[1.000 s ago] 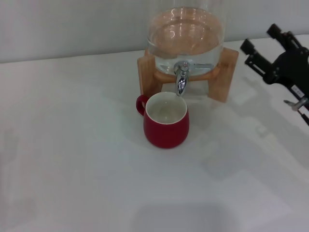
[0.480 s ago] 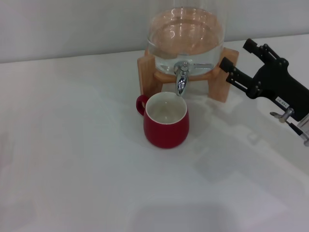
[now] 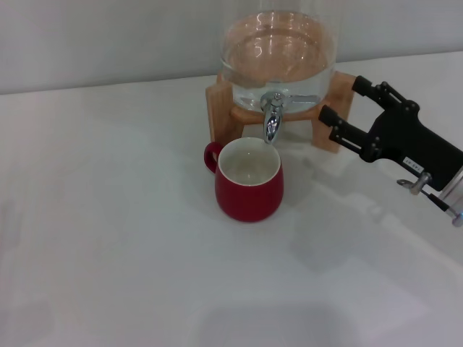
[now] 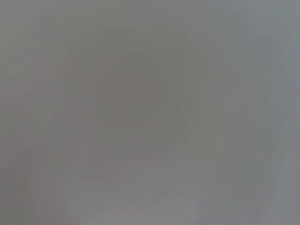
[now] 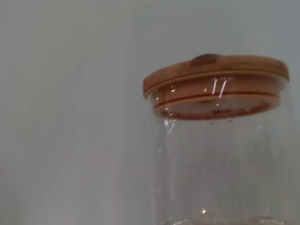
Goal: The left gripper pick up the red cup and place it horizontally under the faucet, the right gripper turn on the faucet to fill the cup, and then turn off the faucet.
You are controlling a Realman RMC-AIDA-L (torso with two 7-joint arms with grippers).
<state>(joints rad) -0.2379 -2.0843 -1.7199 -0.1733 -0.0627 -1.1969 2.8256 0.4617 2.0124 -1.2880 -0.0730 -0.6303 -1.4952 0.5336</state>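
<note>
The red cup [image 3: 248, 181] stands upright on the white table [image 3: 108, 238], its white inside showing and its small handle turned toward the robot's left. Just behind and above its rim hangs the faucet [image 3: 272, 119], spout pointing down into the cup's mouth. To the faucet's right, near but apart, the right pincer [image 3: 346, 107] hovers with its two black fingers spread. Behind stands the glass dispenser [image 3: 277, 54] in its wooden stand [image 3: 217, 108], topped by a wooden lid [image 5: 215, 77].
</note>
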